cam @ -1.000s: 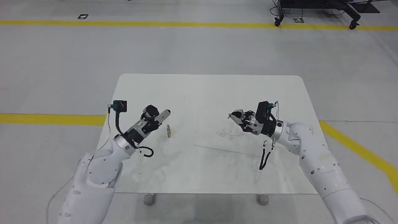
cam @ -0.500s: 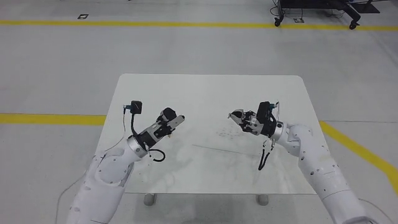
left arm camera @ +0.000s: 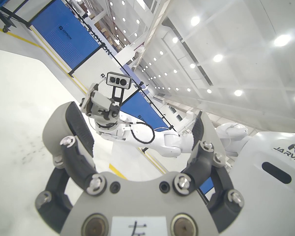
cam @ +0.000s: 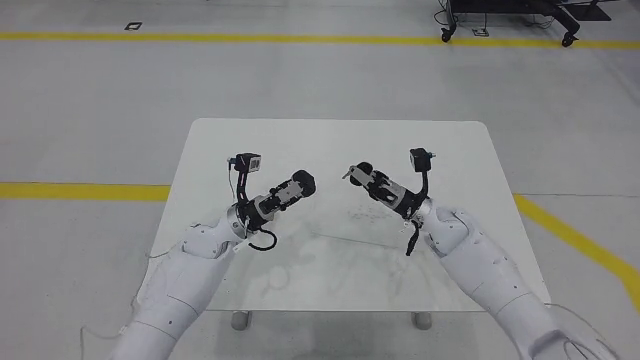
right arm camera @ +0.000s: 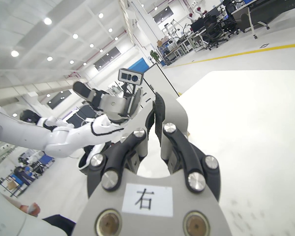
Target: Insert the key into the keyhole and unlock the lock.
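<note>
Above the middle of the white table (cam: 330,145), two robot arms are held up with their grippers facing each other, near but apart. The left gripper (cam: 302,181) is spread wide with nothing between its fingers. The right gripper (cam: 353,172) is pressed closed; whether a key is pinched there is too small to tell, and I cannot tell where the lock lies. This looks like lining up for a handover. Next, the left gripper must close on whatever the right one holds.
</note>
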